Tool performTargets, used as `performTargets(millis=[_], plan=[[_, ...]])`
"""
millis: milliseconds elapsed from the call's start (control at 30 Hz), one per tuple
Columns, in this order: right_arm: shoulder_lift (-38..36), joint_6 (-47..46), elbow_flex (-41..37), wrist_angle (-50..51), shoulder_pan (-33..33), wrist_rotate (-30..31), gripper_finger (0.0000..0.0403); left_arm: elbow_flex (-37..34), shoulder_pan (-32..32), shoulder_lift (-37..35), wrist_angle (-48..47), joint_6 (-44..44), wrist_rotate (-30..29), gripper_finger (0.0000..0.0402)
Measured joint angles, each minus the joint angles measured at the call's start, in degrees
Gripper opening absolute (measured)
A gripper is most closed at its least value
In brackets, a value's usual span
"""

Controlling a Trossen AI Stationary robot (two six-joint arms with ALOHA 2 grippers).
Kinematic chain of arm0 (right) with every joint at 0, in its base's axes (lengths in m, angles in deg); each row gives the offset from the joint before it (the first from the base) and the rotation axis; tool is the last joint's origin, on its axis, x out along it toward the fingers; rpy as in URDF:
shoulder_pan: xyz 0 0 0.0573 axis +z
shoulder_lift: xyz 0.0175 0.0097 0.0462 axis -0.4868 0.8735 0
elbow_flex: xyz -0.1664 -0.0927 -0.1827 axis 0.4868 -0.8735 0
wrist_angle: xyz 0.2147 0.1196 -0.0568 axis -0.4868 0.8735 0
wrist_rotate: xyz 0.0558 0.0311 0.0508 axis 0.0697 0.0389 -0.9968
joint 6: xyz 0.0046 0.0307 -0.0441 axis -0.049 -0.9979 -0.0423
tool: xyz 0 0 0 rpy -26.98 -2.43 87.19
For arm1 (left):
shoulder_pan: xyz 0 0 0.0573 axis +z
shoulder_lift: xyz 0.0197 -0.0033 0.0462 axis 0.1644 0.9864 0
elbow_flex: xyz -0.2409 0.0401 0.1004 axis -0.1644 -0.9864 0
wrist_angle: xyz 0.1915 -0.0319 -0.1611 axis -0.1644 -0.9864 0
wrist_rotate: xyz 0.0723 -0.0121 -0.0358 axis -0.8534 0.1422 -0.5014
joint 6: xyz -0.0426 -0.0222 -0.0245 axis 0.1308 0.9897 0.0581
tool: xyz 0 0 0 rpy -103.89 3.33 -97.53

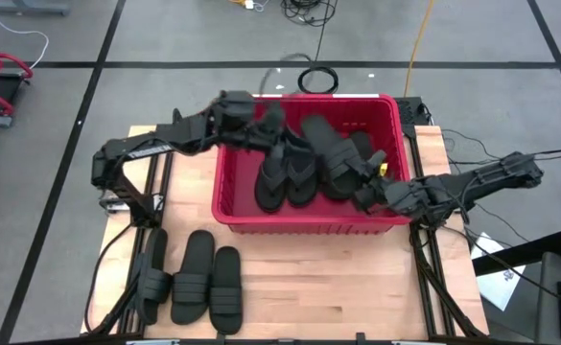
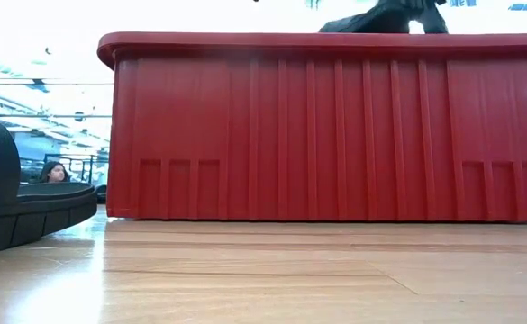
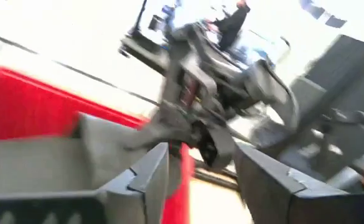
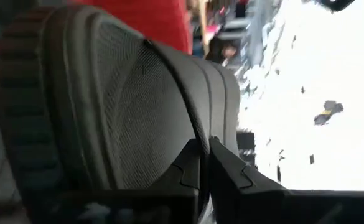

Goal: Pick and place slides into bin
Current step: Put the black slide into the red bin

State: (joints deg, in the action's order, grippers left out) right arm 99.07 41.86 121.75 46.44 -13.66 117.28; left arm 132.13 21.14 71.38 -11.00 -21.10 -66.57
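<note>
High view: my right gripper (image 1: 371, 196) hangs over the bin (image 1: 304, 222), fingers pinched tight on a slide's (image 4: 126, 106) strap so it drops inside. My left gripper (image 1: 261, 129), fingers parted and empty, hovers over the bin's middle. Three slides (image 1: 198, 278) wait on the bench (image 1: 338, 287).

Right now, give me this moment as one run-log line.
left gripper: open over bin's middle | right gripper: shut on slide at bin's near-right | red bin: several slides inside | three slides on table

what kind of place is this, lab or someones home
Probably a robotics lab or workshop rather than a home: a wooden workbench on a metal frame, grey floor marked with black tape lines, and loose cables trailing across it.
</note>
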Motion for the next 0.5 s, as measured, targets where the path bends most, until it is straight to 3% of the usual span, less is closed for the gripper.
performTargets(millis=[233,500], plan=[[-0.8,-12.9,0.0,11.6,-2.0,4.1,0.0001,0.0,-0.2,-4.6,-0.2,-1.5,-4.4,0.0201],[-0.7,-26.8,0.1,26.4,-2.3,0.8,0.0001,-0.1,-0.2,-5.5,-2.5,-1.8,-4.9,0.019]])
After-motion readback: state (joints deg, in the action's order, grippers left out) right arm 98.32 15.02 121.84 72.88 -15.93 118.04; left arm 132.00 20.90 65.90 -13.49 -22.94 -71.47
